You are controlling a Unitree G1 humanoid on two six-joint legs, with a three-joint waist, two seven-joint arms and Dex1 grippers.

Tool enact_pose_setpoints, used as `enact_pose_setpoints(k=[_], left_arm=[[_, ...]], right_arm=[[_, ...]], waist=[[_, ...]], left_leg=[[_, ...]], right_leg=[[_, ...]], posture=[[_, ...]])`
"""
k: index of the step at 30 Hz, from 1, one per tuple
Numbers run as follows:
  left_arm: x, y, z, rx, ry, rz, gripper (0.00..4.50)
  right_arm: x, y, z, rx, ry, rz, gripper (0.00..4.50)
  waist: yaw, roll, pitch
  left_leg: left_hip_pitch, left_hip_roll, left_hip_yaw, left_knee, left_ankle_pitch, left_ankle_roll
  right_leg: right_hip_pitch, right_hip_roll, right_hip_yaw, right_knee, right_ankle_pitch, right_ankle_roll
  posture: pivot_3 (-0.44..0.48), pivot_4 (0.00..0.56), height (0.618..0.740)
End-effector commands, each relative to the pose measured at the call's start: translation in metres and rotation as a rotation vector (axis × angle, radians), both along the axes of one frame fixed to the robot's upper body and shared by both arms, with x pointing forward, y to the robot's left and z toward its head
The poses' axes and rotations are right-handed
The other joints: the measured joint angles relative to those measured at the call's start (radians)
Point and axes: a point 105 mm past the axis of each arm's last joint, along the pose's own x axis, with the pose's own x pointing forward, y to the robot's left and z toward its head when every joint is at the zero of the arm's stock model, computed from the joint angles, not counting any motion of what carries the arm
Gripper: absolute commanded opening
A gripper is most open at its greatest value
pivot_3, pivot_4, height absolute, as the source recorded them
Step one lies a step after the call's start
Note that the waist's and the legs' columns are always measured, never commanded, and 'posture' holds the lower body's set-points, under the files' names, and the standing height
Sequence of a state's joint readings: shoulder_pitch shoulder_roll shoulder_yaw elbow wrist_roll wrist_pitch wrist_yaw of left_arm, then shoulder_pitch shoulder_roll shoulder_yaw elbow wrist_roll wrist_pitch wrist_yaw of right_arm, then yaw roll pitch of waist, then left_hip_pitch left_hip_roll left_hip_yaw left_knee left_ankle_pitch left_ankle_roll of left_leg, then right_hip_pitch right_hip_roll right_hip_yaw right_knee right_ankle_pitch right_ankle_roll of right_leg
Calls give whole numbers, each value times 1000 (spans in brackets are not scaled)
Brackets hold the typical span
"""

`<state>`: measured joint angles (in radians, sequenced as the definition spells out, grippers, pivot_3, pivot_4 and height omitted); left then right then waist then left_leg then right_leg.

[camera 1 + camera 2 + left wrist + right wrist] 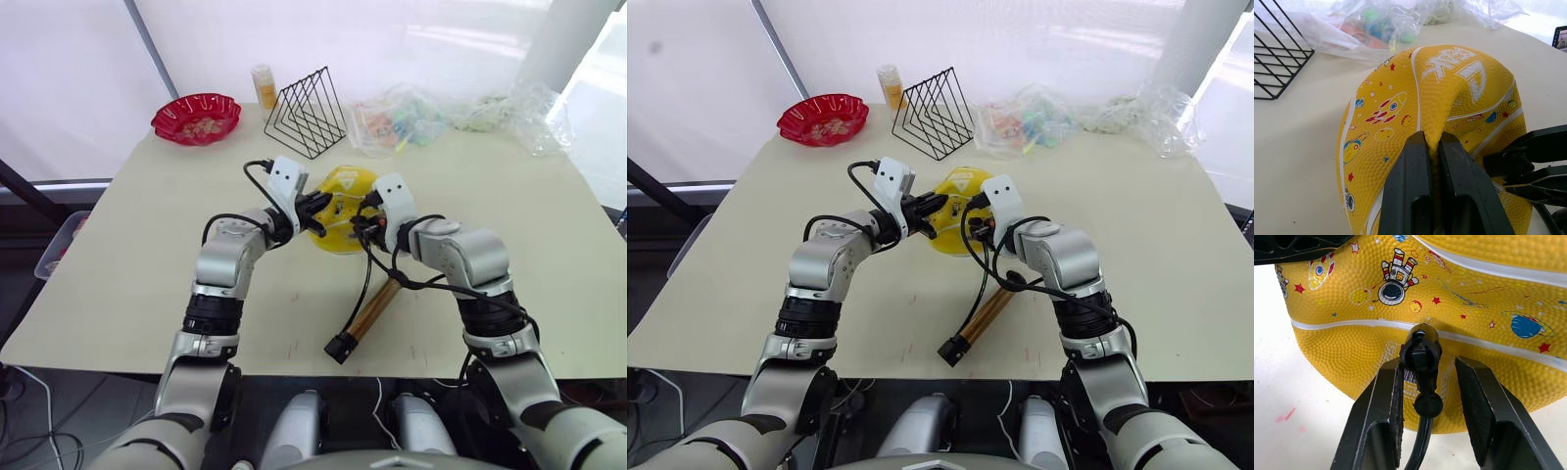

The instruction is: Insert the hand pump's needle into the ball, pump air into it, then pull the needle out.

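The yellow ball point(345, 186) lies partly flattened at the table's middle. My left gripper point(1432, 139) is shut on a raised fold of its rubber, on the ball's left side. On the ball's right side my right gripper point(1427, 364) is open. The needle's black fitting point(1420, 350) stands between its fingertips, pressed against the ball at a white seam. It touches one finger and stands clear of the other. The silver pin itself is hidden. The hand pump point(374, 308) lies on the table near the front edge. Its black hose point(364, 284) curves up to the right gripper.
A red bowl point(196, 117) stands at the back left. A black wire rack point(306, 113) and a small bottle point(264, 86) are behind the ball. Clear plastic bags point(402, 117) lie along the back right. The table's front edge point(294, 370) is close in front of the pump.
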<state>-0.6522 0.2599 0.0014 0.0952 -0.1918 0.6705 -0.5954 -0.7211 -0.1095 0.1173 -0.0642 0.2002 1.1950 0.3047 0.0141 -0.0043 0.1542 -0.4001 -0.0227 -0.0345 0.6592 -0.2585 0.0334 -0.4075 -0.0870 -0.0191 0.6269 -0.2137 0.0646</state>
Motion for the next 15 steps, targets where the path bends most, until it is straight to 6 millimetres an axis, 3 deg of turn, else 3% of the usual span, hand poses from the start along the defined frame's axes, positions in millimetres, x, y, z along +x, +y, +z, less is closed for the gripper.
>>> enact_pose_setpoints(k=[1,15], left_arm=[[-7,-10,-31,22,116,-35,0],[-8,-10,-32,25,119,-37,0]], right_arm=[[2,3,10,36,-42,4,1708],[4,7,17,60,-76,16,1708]], waist=[[0,0,0],[0,0,0]], left_leg=[[0,0,0,0,0,0],[0,0,0,0,0,0]], right_leg=[[0,0,0,0,0,0],[0,0,0,0,0,0]], posture=[[0,150,737],[0,150,737]])
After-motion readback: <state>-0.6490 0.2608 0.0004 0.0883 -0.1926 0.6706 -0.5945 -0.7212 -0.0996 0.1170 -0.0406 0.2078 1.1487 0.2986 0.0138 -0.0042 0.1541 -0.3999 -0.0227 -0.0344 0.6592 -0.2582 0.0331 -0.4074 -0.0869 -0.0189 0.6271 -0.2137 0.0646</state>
